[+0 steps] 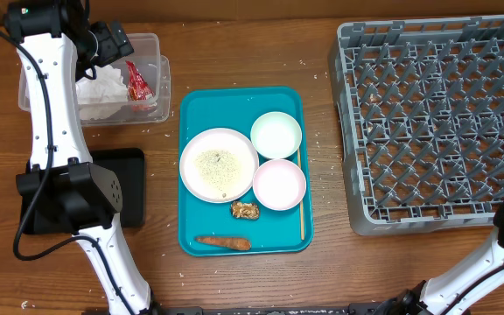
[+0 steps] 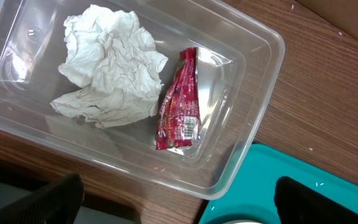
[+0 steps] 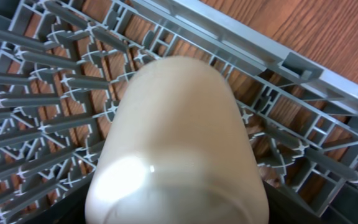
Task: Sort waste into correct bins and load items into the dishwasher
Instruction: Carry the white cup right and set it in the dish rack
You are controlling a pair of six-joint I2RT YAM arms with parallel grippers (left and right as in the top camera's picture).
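Overhead view: the left tool (image 2: 179,205) hangs above a clear bin (image 1: 157,45) at the far left of the bench (image 1: 326,271). In the left wrist view its fingers (image 2: 45,200) stand wide apart with nothing between them. A crumpled tissue (image 1: 99,87) and a red wrapper (image 1: 136,81) lie side by side in that bin, just touching. A black tray (image 1: 131,179) sits nearer on the same side, partly under the arm.

A teal tray (image 1: 234,101) occupies the middle. On it are a white plate (image 1: 219,164) dusted with crumbs, a pale green bowl (image 1: 276,134) and a pink bowl (image 1: 279,184), both empty and close against the plate. A chopstick (image 1: 301,197) lies along the right edge, a brown scrap of food (image 1: 245,210) sits below the plate, and a carrot (image 1: 223,242) lies near the front rim.

The grey dish rack (image 1: 431,122) fills the right side. The right tool (image 3: 179,210) is opening around a cream cup (image 3: 179,130) over the rack's corner cells. The cup hides most of its fingers.
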